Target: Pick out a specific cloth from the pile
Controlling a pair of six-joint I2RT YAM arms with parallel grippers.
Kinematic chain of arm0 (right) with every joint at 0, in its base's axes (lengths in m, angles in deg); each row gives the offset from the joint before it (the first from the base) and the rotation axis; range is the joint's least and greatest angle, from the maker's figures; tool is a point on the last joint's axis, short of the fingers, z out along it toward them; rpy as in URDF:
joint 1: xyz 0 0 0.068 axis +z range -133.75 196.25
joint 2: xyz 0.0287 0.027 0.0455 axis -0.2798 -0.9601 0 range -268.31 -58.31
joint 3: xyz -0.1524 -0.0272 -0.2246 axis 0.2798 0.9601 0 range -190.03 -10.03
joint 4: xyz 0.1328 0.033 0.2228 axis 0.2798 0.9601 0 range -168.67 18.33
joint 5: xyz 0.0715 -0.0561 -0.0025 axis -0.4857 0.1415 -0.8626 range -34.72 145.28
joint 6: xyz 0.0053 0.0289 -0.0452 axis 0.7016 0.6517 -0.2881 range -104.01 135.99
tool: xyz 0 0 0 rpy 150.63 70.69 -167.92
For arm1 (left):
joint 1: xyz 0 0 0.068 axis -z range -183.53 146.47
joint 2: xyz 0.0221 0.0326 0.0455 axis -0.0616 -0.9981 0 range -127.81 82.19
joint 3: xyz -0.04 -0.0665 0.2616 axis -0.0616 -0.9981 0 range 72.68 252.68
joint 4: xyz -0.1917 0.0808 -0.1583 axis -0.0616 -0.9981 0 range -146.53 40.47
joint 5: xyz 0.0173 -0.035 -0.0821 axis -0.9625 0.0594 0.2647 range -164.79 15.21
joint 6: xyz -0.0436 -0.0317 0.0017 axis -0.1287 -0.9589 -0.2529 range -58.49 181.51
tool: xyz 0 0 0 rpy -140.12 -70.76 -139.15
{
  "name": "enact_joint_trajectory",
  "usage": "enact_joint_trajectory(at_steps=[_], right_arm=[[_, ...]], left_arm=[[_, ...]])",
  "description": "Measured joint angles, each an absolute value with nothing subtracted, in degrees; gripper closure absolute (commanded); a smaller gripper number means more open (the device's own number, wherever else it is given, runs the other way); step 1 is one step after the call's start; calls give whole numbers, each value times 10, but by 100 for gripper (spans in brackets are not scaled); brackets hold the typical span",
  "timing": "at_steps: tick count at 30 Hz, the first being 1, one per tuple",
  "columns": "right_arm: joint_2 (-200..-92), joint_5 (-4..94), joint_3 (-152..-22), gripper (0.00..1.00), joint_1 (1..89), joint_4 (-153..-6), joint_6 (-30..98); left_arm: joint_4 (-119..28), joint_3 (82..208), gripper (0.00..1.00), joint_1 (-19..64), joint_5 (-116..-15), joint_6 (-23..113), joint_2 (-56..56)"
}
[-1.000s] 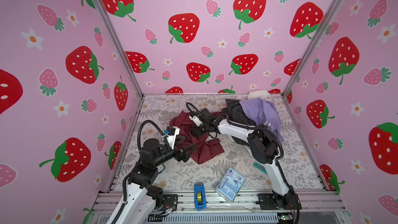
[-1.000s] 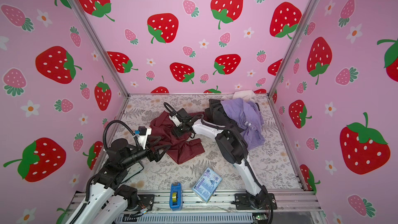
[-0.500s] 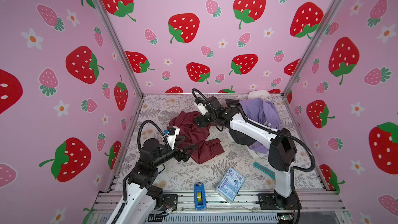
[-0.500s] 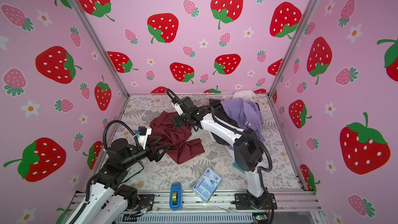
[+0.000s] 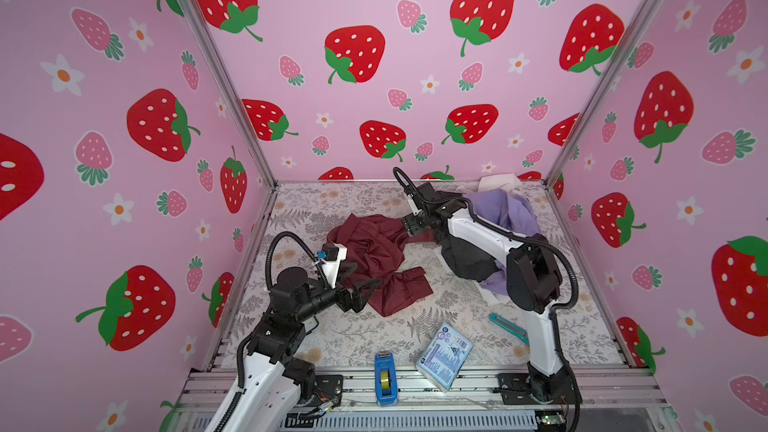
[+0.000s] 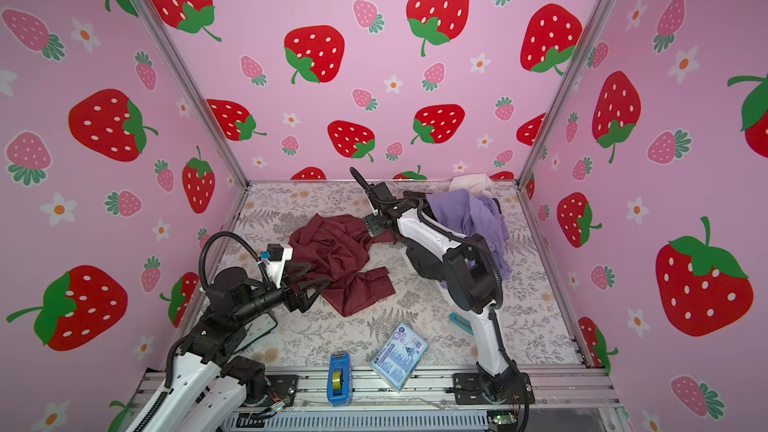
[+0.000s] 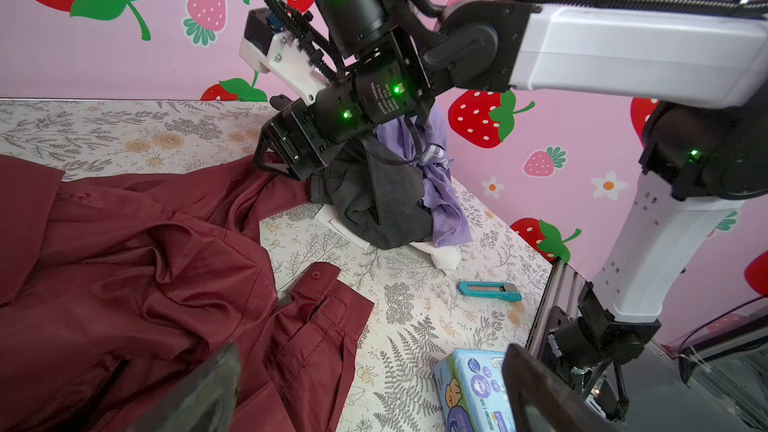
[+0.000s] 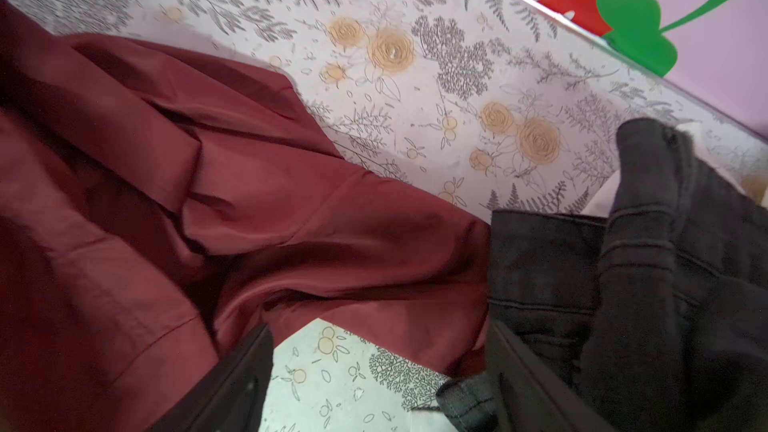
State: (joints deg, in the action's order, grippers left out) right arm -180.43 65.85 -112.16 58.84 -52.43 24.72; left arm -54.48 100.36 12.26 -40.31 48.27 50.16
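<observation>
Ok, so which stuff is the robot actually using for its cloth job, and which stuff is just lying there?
For the job: dark red cloth; pile of purple, black and white clothes.
Just lying about: tissue pack; blue tape dispenser; teal cutter.

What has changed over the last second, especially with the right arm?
The right gripper pulled back from the middle of the maroon cloth toward the pile; its jaws stand open over the cloth's edge nearest the pile, holding nothing. The cloth, the open left gripper, tissue pack, tape dispenser and cutter stayed put.
</observation>
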Motion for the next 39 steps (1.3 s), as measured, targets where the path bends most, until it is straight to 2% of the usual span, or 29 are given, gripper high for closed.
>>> enact_joint_trajectory(at_steps=[19, 21, 23, 29, 35, 39], right_arm=[[-1874, 632, -1122, 23, 568, -537, 266], [-1883, 621, -1122, 22, 563, -538, 268], [-1885, 612, -1122, 15, 558, -539, 270], [-1885, 582, -1121, 13, 546, -556, 279], [-1897, 534, -1121, 21, 542, -577, 289], [-1914, 514, -1128, 32, 540, -591, 295]], left_arm=[[-545, 1004, 1, 123, -414, 487, 495], [-545, 1004, 1, 123, -414, 489, 495], [-545, 1004, 1, 123, -414, 490, 495], [-545, 1004, 1, 123, -414, 493, 495], [-545, 1004, 1, 123, -414, 495, 495], [-545, 1004, 1, 123, -414, 495, 495]])
